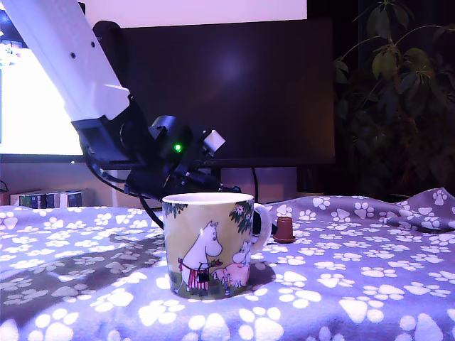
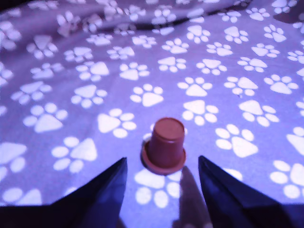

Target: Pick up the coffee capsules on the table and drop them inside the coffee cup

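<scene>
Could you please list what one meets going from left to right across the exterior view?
White robot arm with black wrist → yellow-green ceramic mug with cartoon figures → small reddish-brown capsule standing rim-down on the paw-print cloth → dark leafy houseplant.

Reddish-brown capsule (image 2: 164, 145) rim-down on paw-print table (image 1: 370, 284), well behind and to the right of yellow-green hippo mug (image 1: 208, 244).
</scene>
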{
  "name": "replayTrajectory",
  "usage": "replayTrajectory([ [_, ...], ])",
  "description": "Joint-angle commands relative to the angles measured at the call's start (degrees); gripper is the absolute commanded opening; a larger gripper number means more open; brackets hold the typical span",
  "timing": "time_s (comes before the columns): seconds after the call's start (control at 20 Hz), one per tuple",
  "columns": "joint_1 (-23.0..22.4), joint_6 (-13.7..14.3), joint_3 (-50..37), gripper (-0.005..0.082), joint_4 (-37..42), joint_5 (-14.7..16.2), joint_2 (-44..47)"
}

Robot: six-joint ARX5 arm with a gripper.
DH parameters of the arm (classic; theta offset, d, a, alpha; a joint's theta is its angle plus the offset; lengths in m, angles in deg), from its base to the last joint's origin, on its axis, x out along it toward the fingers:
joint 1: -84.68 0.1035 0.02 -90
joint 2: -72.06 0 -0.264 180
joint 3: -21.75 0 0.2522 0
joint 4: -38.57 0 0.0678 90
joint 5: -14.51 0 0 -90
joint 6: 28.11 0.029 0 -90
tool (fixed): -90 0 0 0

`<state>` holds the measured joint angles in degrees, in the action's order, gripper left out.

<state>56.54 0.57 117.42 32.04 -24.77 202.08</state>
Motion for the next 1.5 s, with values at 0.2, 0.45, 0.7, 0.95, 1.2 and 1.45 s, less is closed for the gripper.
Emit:
replayTrajectory([
  [0.2,-0.55,3.23,1.81,0.0424,-2.97,-1.77,1.66],
  [0.45,-1.07,3.21,2.71,0.0409,-4.85,-3.52,1.66],
  [0.7,-2.23,5.51,5.73,0.0411,-9.35,-5.33,1.66],
  [0.95,-5.66,7.21,6.73,0.0411,-10.97,-8.94,2.03],
  [1.2,-6.84,7.34,6.73,0.041,-11.5,-12.28,2.78],
  [1.45,-6.14,7.34,6.73,0.0407,-12.0,-11.08,2.78],
])
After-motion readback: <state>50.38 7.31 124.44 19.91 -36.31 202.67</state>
